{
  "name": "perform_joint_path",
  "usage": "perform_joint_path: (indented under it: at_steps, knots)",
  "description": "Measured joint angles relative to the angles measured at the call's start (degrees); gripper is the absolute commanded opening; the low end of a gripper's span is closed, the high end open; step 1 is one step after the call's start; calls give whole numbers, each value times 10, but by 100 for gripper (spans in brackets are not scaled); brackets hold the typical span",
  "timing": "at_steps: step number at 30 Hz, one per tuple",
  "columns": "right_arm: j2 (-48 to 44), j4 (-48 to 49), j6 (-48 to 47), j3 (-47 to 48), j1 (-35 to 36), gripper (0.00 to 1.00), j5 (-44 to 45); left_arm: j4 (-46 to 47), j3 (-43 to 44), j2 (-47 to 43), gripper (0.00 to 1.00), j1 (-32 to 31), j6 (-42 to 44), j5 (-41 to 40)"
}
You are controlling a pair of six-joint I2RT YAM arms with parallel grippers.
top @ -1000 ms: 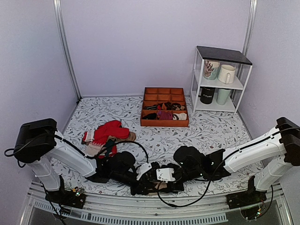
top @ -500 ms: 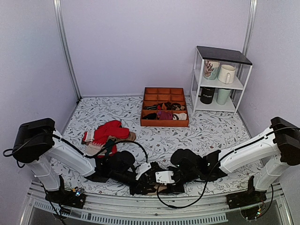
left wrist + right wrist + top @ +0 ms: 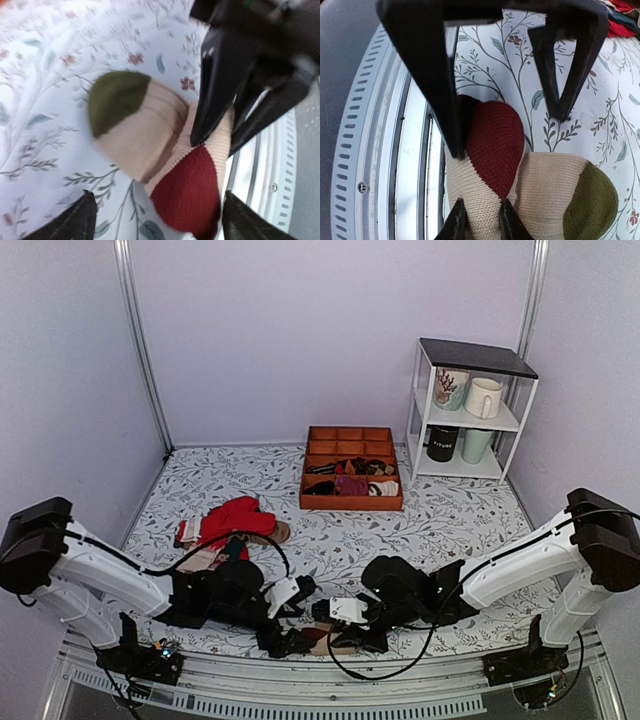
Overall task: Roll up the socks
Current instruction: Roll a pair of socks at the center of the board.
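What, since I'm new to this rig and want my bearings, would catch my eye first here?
Two black grippers meet at the near edge of the table over the socks, beige with an olive toe and a maroon patch: the right gripper pinches them, the left gripper stands open. Farther back, a bright red sock pile lies to the left and an orange tray sits at centre.
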Motion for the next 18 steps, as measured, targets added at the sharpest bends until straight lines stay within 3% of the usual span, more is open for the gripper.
perform_joint_path:
  at_steps: [5, 9, 13, 18]
  knots:
    - [13, 61, 68, -24, -17, 16, -39, 37, -71, -148, 100, -1, 24, -66]
    - [28, 114, 127, -40, -33, 16, -70, 126, -154, -234, 98, -8, 37, -93]
    - [40, 152, 170, -49, -39, 16, -90, 187, -212, -231, 89, -9, 50, -96]
    - [47, 167, 190, -51, -45, 16, -104, 259, -213, -143, 87, -9, 73, -77]
